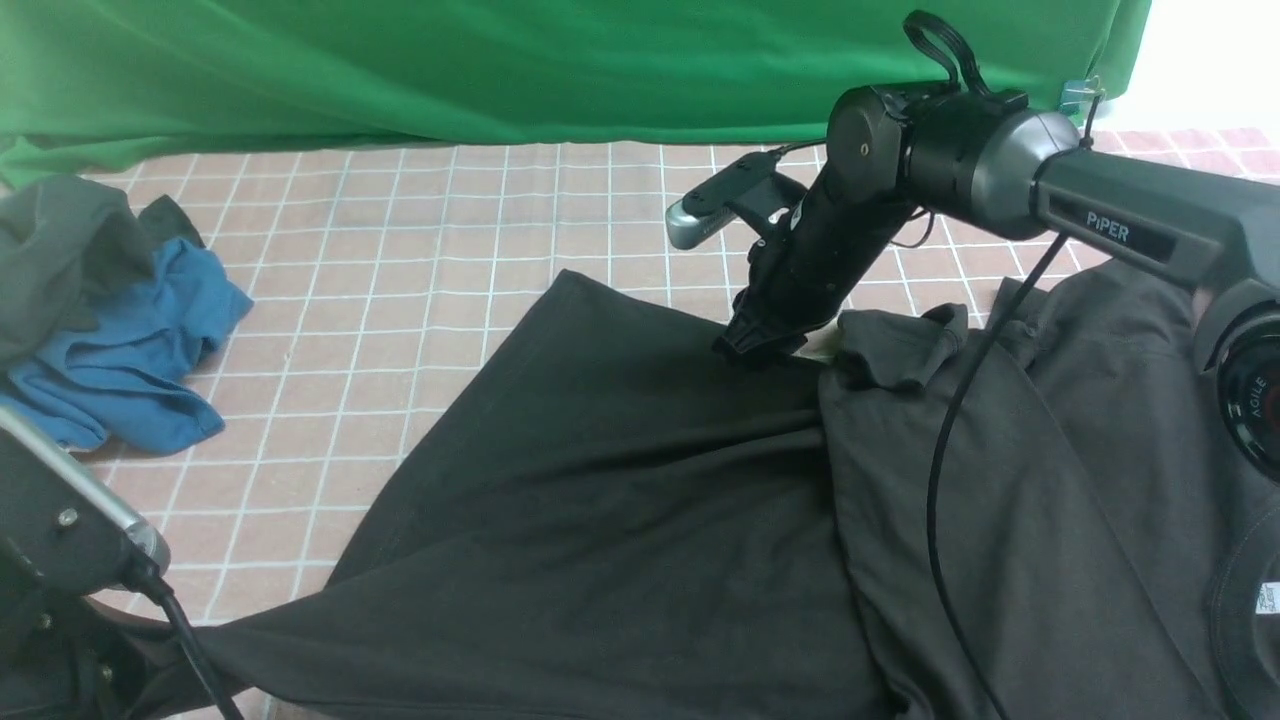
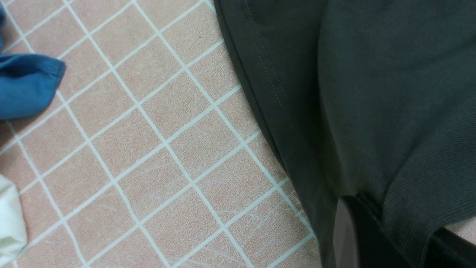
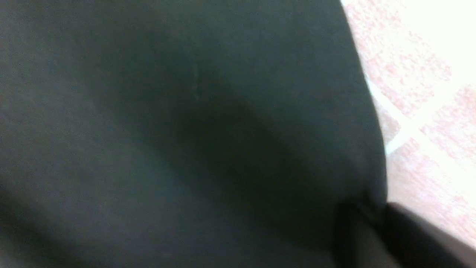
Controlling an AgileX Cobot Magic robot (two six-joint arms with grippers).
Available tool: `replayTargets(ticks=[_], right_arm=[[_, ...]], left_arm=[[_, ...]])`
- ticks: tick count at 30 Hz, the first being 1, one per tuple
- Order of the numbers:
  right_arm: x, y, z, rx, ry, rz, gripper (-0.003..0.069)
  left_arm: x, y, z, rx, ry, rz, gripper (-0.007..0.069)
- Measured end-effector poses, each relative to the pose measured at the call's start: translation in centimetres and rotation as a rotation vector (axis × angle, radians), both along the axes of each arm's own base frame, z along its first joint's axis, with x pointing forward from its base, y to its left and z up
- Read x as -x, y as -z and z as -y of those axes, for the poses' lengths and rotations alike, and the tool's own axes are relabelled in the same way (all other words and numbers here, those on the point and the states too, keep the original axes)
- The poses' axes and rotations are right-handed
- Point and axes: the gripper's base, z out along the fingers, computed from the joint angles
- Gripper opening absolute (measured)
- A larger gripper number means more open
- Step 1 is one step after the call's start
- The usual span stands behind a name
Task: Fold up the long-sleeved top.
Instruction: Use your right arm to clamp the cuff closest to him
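Long-sleeved top far edge pinched in right hand, bare tiled table beyond

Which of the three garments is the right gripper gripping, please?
The black long-sleeved top, at its far edge; the blue garment and grey-green garment lie crumpled far left.

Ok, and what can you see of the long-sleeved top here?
The long-sleeved top is thin, dark jersey with stitched hems, spread creased over the pink checked table. The left fingers pinch its near-left corner taut. The right fingers are down on the far edge.
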Motion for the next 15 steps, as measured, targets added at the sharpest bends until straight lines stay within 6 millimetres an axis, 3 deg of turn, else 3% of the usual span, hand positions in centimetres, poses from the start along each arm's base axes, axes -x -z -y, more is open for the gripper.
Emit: replayTargets(ticks=[7, 15], right_arm=[[-1.6, -0.4, -0.4, -0.016, 0.006, 0.129, 0.0044], [-4.5, -3.2, -0.3, -0.075, 0.009, 0.424, 0.0042]], left_arm=[[0.0, 0.0, 0.0, 0.0, 0.0, 0.001, 0.0021], [0.0, 0.0, 0.0, 0.007, -0.002, 0.002, 0.0021]])
